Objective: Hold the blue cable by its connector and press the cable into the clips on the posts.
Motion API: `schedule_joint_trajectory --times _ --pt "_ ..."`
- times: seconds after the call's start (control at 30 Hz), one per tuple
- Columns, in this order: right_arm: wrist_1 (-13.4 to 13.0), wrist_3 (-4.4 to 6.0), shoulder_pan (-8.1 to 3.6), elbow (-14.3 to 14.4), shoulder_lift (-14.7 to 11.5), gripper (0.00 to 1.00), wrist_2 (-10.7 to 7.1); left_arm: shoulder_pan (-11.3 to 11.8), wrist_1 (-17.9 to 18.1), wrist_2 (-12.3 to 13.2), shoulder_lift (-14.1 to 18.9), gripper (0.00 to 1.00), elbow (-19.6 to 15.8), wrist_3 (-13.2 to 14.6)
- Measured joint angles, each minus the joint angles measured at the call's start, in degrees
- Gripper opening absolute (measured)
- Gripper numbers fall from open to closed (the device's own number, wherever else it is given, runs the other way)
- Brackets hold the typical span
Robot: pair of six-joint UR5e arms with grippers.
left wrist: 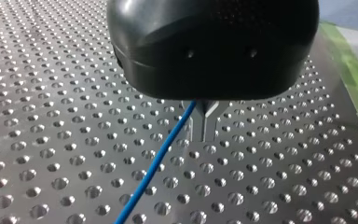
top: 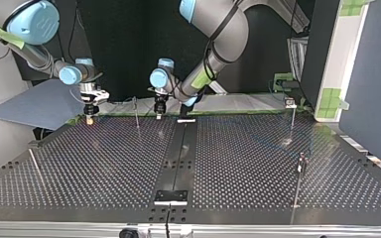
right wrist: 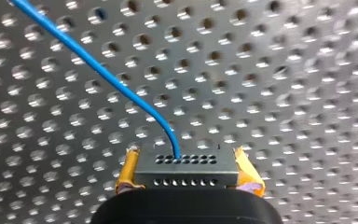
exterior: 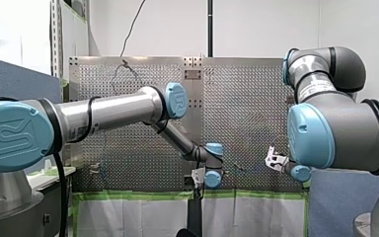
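Connector (right wrist: 186,173) x1 w/ 1 blue cable (right wrist: 98,70) pinched in R gripper (right wrist: 187,179); L gripper (left wrist: 205,127) pressed shut

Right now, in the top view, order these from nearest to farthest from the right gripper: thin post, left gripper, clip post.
1. The thin post, just beside my right gripper, toward the middle.
2. My left gripper, at the view's middle.
3. The clip post, at the view's far right.

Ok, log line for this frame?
right gripper: shut on grey connector | blue cable: leaves connector's face | left gripper: shut, cable passes beside fingers, hold unclear | posts: clipping not discernible
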Motion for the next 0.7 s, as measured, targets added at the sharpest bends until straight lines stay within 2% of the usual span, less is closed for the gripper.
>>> schedule_joint_trajectory --times 0.23,0.7 --pt "1.67 -0.35 0.07 -1.24 1.07 0.0 0.08 0.17 0.01 -0.16 0.01 0.0 0.05 -0.05" --pt "1.68 -0.02 0.12 -2.46 1.23 0.0 -0.6 0.0 0.26 -0.27 0.01 0.0 0.39 -0.05"
